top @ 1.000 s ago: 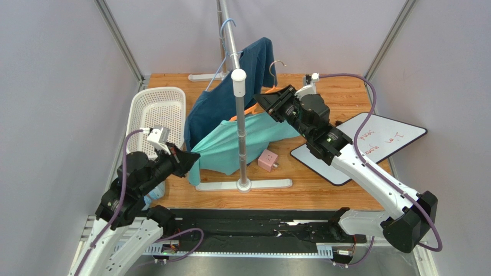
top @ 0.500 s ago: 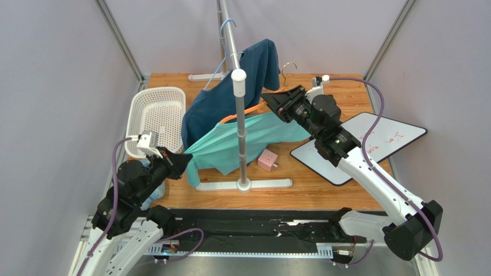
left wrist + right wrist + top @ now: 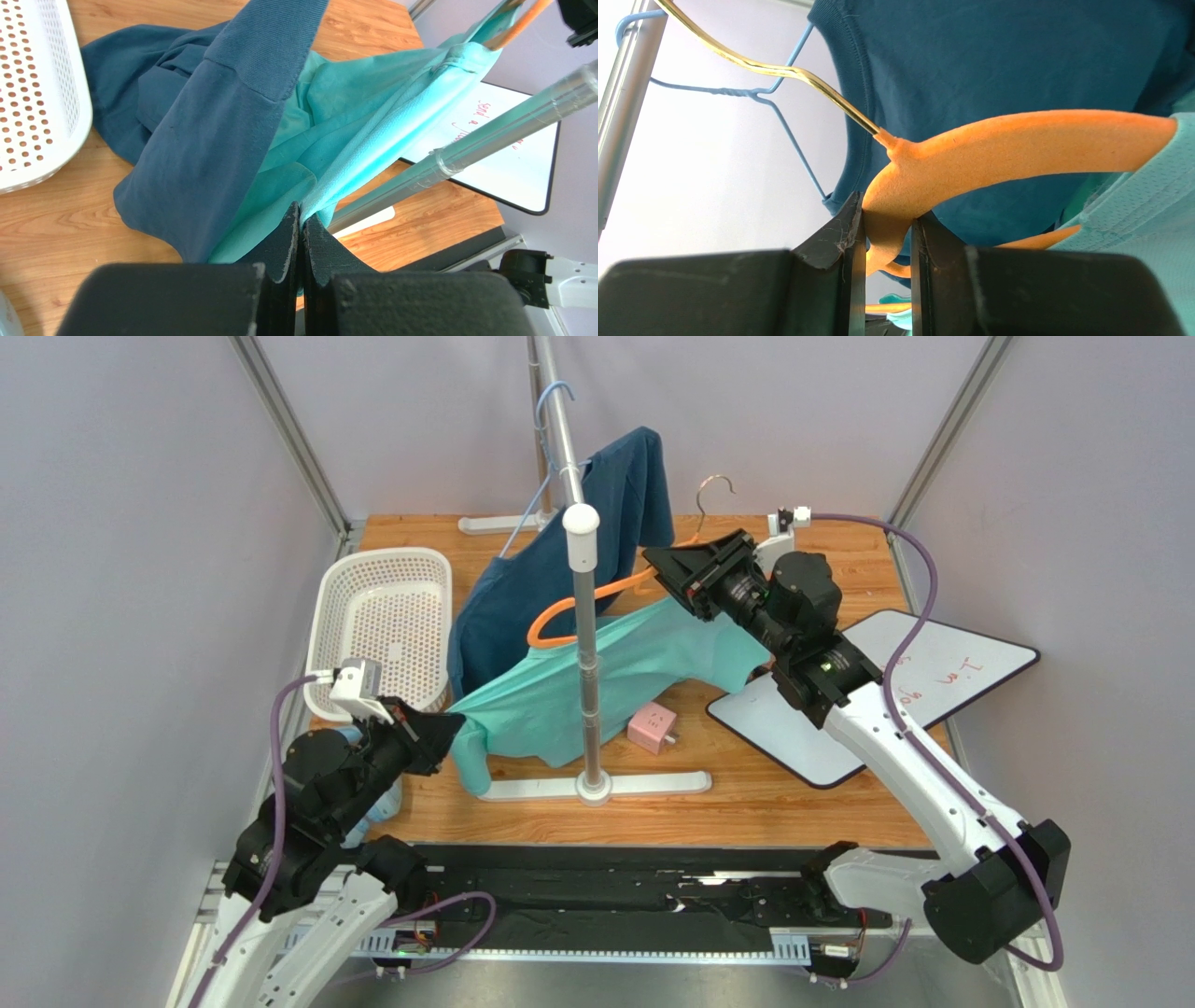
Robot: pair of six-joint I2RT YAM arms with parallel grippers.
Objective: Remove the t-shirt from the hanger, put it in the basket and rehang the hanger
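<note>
The left tool pinches the teal t-shirt, stretched over the counter from the orange hanger clamped by the right tool. The whiteboard bears red handwriting, too small to read.

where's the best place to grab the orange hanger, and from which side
Grip the orange hanger at its neck, just below the gold hook, where the two padded arms meet: it is thick there and clear of the teal t-shirt. Come from the right, as the right gripper does, shut across that neck.
</note>
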